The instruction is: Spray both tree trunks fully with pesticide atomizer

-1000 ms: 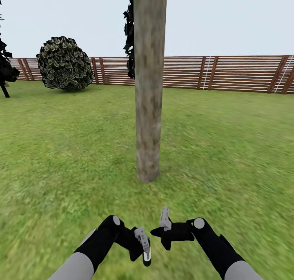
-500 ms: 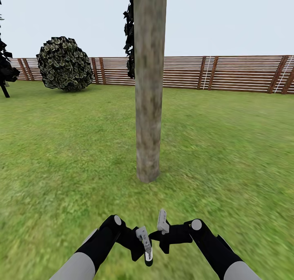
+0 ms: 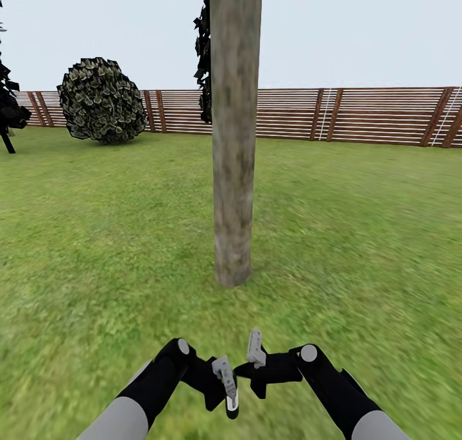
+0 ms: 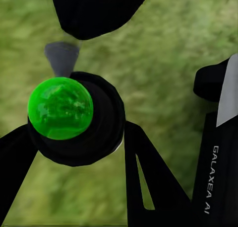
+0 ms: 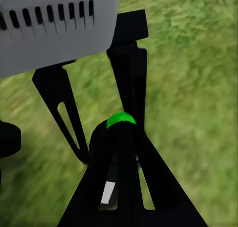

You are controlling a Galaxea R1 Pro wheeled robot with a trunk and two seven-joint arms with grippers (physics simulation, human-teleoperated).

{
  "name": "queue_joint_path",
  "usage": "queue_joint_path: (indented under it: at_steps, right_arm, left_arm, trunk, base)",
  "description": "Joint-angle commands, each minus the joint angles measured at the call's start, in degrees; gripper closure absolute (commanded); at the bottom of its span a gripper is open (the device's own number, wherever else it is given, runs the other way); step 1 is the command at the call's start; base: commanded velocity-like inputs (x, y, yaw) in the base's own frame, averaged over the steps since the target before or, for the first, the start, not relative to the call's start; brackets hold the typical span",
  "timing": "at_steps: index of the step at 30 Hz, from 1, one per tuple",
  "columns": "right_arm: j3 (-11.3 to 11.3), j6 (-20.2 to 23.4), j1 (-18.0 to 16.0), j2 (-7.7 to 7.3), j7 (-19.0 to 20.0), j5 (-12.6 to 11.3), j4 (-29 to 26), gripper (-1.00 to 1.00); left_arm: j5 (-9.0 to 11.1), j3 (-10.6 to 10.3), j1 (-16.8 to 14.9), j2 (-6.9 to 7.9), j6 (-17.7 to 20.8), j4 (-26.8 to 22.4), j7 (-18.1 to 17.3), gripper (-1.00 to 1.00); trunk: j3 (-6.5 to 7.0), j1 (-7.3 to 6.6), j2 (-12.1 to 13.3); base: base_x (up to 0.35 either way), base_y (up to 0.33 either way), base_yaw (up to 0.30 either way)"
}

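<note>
A thick, mottled grey-brown tree trunk [image 3: 235,138] rises from the lawn straight ahead, a short way beyond both arms. My left gripper [image 3: 230,396] is shut on the pesticide atomizer [image 3: 231,406], a small black bottle with a white mark that hangs below its fingers. In the left wrist view the atomizer [image 4: 96,125] shows a round green cap and sits between my black fingers [image 4: 148,187]. My right gripper [image 3: 247,377] is close beside it, shut. In the right wrist view its fingers [image 5: 158,192] stand together in front of the atomizer [image 5: 118,137].
A round bush [image 3: 102,100] stands at the back left before the brown slat fence [image 3: 353,116]. A black-leaved tree [image 3: 9,113] is at the left edge. Dark foliage [image 3: 204,55] hangs behind the trunk. Green grass [image 3: 359,235] lies all around.
My right gripper has moved a little left and down, closer to the left gripper and the atomizer. The left gripper has barely shifted and keeps its hold.
</note>
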Motion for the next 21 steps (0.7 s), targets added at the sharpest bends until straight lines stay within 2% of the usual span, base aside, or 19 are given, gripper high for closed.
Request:
queue_joint_path:
  at_steps: [1, 4, 6, 13, 16, 18, 21]
  right_arm:
    - [0.0, 0.0, 0.0, 0.00, 0.0, 0.0, 0.0, 1.00]
    - [-0.1, 0.0, 0.0, 0.00, 0.0, 0.0, 0.0, 1.00]
    - [-0.1, 0.0, 0.0, 0.00, 0.0, 0.0, 0.0, 1.00]
    - [-0.1, 0.0, 0.0, 0.00, 0.0, 0.0, 0.0, 1.00]
    - [-0.3, -0.1, 0.0, -0.06, 0.0, 0.1, 0.1, 1.00]
    - [-0.4, -0.1, 0.0, -0.12, 0.0, 0.1, 0.1, 1.00]
    - [-0.5, -0.1, 0.0, -0.23, -0.1, 0.1, 1.6, 1.00]
  left_arm:
    - [0.0, 0.0, 0.0, 0.12, 0.0, 0.0, 0.0, 1.00]
    - [-0.3, 0.0, 0.1, 0.52, -0.2, 0.1, 0.0, 1.00]
    - [-0.5, 0.1, 0.2, 1.32, -1.0, 0.1, -0.1, 1.00]
    - [-0.6, 0.4, 0.6, 6.66, -2.8, 0.2, -0.1, 1.00]
    - [-0.5, 0.5, 0.7, 8.29, -2.7, 0.3, 0.1, 1.00]
    - [-0.3, 1.2, 0.7, 9.27, -2.6, 0.2, 1.1, 1.00]
    - [-0.2, 4.6, 0.7, 9.96, -2.6, 0.2, 2.8, 1.00]
  trunk:
    - [0.00, 0.00, 0.0]
    - [0.00, 0.00, 0.0]
    - [0.00, 0.00, 0.0]
    - [0.00, 0.00, 0.0]
    - [0.00, 0.00, 0.0]
    - [0.00, 0.00, 0.0]
    - [0.00, 0.00, 0.0]
  base:
    - [0.000, 0.000, 0.000]
    - [0.000, 0.000, 0.000]
    - [0.000, 0.000, 0.000]
    - [0.000, 0.000, 0.000]
    - [0.000, 0.000, 0.000]
    - [0.000, 0.000, 0.000]
    - [0.000, 0.000, 0.000]
